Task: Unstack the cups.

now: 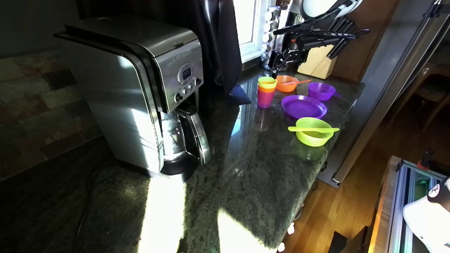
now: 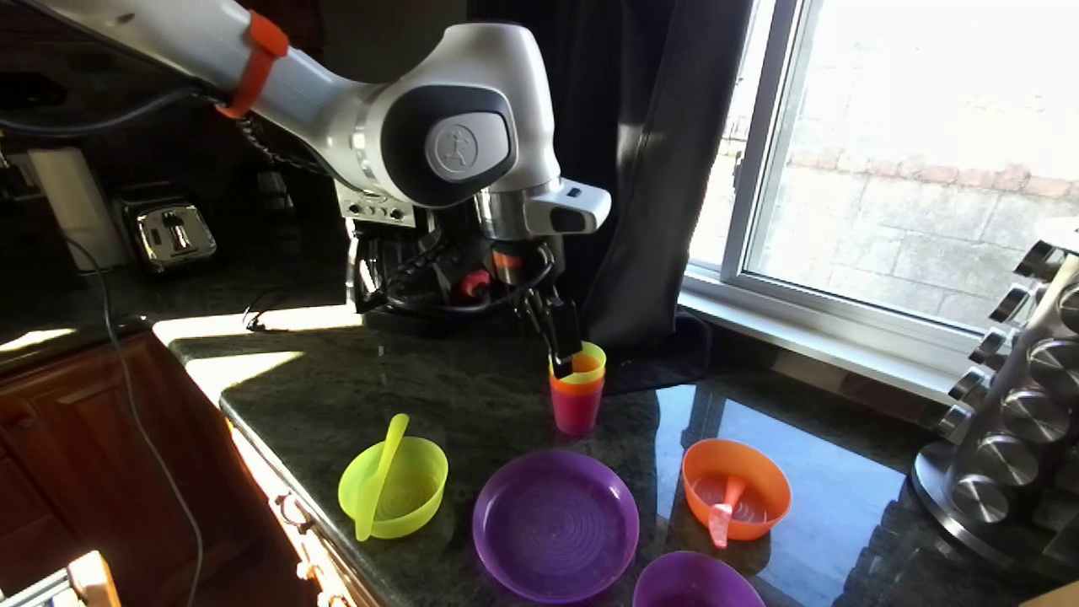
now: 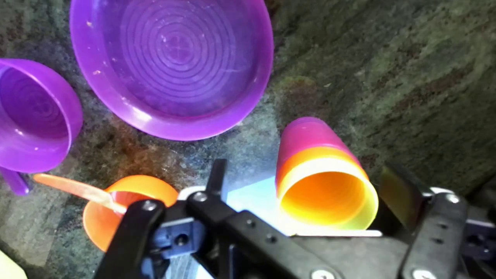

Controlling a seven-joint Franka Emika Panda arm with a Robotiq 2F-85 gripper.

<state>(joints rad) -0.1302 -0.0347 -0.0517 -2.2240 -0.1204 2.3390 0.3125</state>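
Presently | cups point(image 1: 266, 94) nested | gripper point(image 3: 306, 174) spread | coffee maker point(image 1: 140, 96) reads "Cuisinart"

I see a big shiny coffee maker point(image 1: 130, 95) on the dark tabletop point(image 1: 242, 189), with bright patches of sun point(image 1: 163, 211) near it. A purple plate point(image 2: 556, 531) lies flat between a green bowl point(image 2: 420, 485) and an orange bowl point(image 2: 767, 482). A green eating tool point(image 2: 383, 476) goes across the top of the green bowl, and an orange eating tool point(image 2: 725, 516) pokes out over the edge of the orange one. I see a purple bowl point(image 3: 40, 114) near the plate, with a purple handle point(image 3: 15, 182) sticking out. A dark curtain point(image 2: 666, 177) hangs beside the window point(image 2: 919, 152). I also see a wooden knife block point(image 1: 318, 63), a rack point(image 2: 982, 432) with shiny lids point(image 2: 1035, 413), a toaster point(image 2: 175, 234) and a white roll point(image 2: 76, 206).
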